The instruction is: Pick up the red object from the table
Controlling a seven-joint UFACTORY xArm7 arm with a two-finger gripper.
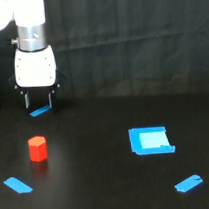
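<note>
The red object is a small red-orange faceted block standing on the black table at the exterior view's left. My gripper hangs from the white arm above and behind the block, clearly apart from it. Its two dark fingers point down with a gap between them and nothing in that gap, so it is open.
A blue tape strip lies just below the fingertips. Another strip is at the front left, and a third at the front right. A blue square patch sits right of centre. A dark curtain backs the scene.
</note>
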